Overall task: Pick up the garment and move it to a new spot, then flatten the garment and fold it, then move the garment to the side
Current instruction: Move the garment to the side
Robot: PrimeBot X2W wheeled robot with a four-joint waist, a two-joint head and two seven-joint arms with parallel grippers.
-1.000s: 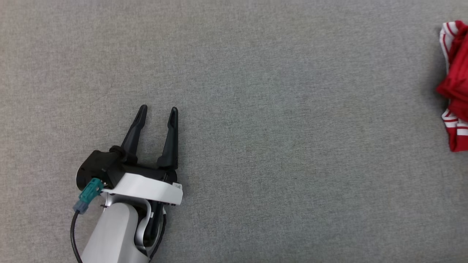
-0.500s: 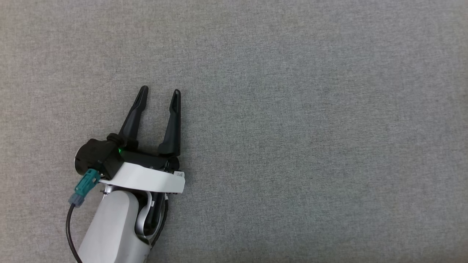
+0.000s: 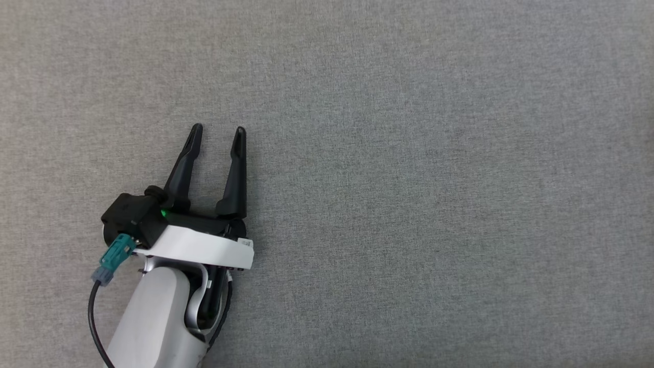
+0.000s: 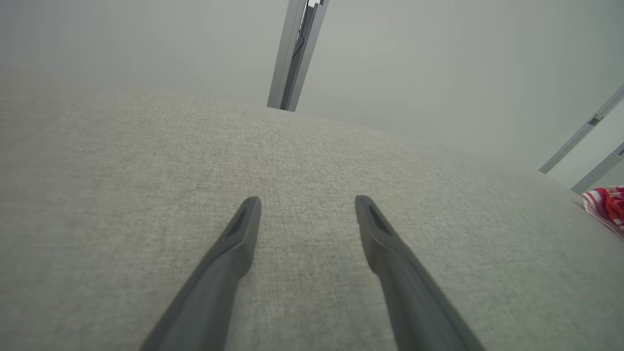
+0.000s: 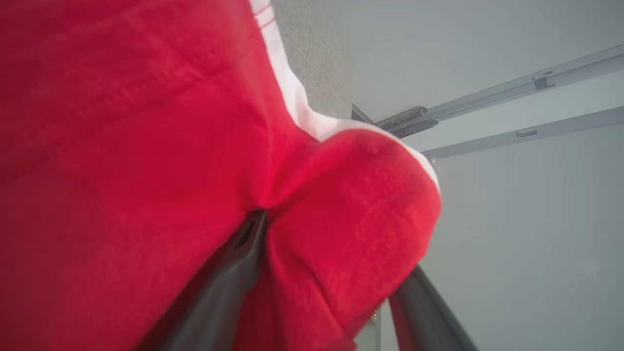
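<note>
Working state at the placing of the garment. The landmark is the grey cloth-covered surface.

Left gripper: it hovers low over the left, near part of the surface. Its two dark fingers are spread and hold nothing, with bare grey weave between them.

Garment: red cloth with white stripes, bunched at the right margin of the surface. In the left wrist view it shows as a small red-and-white corner well off to the right of that gripper's fingers. It is crumpled, so no long axis can be read.

Right gripper: it sits in the garment at the surface's right margin. Its fingers stand apart, a fold of red cloth bulges between them, and more cloth drapes over the left finger. The cloth looks released rather than pinched.

Governing relation: the garment lies at the right fingers and well apart from the left ones, so the right arm is much the nearer. Flattening probably calls for the left arm to cross the surface rightward.
</note>
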